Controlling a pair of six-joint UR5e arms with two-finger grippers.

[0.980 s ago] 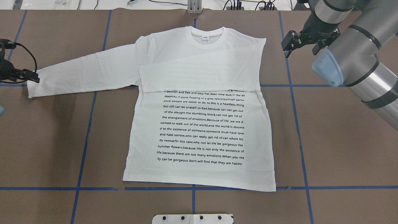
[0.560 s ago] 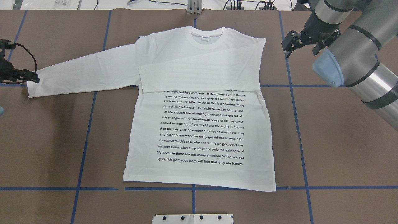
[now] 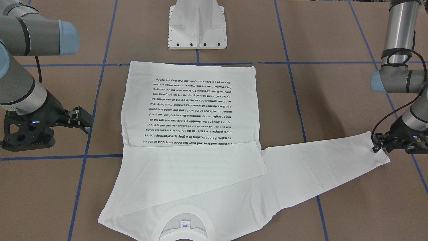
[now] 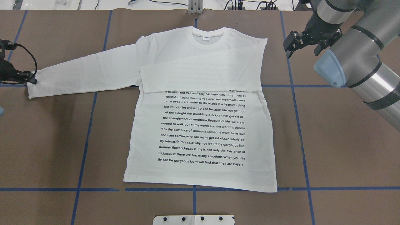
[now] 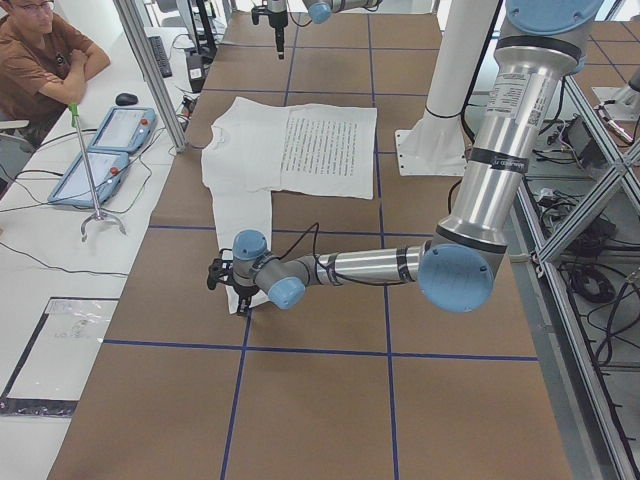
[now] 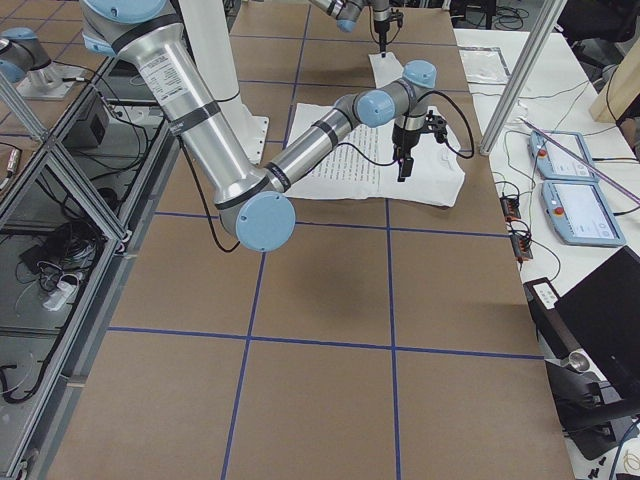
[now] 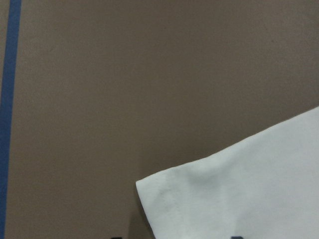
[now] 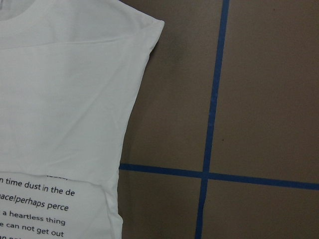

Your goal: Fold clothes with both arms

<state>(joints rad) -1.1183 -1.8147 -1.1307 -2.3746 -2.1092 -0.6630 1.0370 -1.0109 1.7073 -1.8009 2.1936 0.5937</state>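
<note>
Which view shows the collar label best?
The front-facing view: the label lies nearest that camera, unobstructed inside the collar. The overhead view shows it too, but smaller and farther off. In both side views it is too small to make out, and neither wrist view takes it in.

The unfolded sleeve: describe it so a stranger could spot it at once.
Start at the white T-shirt on the brown table. From its shoulder on the robot's left, one long sleeve reaches out to the left gripper. Unlike the other sleeve, folded across the chest, it lies fully extended.
</note>
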